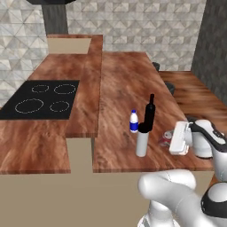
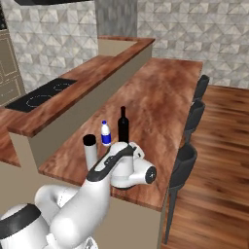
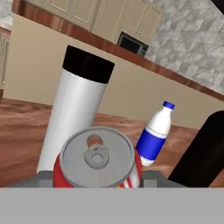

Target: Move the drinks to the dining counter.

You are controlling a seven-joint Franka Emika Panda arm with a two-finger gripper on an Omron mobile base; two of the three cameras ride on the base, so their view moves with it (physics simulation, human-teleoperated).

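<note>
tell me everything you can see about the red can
The red can is short, with red sides, white streaks and a grey metal-looking top whose mouth is open. It lies on its side on the dining counter, between the fingers of the gripper, in front of the pale-grey cylinder. Whether the fingers grip it is unclear.

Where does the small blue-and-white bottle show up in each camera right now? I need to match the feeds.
Left base view: blue-and-white bottle at centre, on the dining counter, left of the black bottle.
Right base view: left of centre, again left of the black bottle.
Hand view: right of centre, tilted in the picture, between the grey cylinder and the black bottle.
Shared landmark: the black-capped grey cylinder.
</note>
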